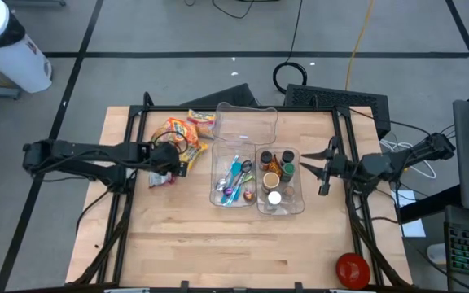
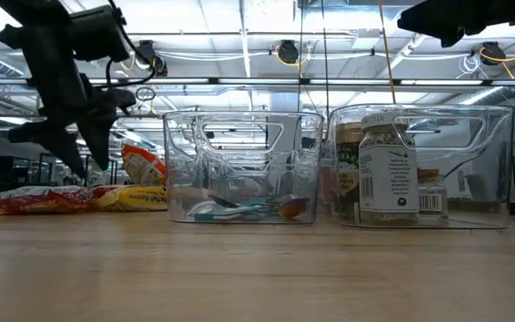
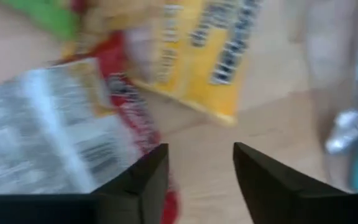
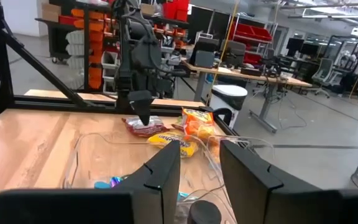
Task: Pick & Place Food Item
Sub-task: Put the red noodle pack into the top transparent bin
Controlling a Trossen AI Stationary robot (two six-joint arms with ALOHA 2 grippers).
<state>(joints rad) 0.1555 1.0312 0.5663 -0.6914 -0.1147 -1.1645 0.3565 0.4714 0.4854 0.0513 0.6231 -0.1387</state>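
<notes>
Left gripper (image 1: 172,160), fingers apart and holding nothing, hovers over the snack packets (image 1: 177,134) lying on the table (image 1: 218,244) beside the clear bins (image 1: 255,175). Right gripper (image 1: 316,169), also open and empty, waits beside the jar bin (image 1: 280,181).

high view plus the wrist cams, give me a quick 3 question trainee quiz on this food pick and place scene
1. True or false: the left hand is over the snack packets.
2. Which bin holds the jars? A) the bin nearer the right hand B) the bin nearer the left hand
3. Fill in: the right hand waits beside the bins, holding ____.

Key: 1 true; 2 A; 3 nothing
</notes>
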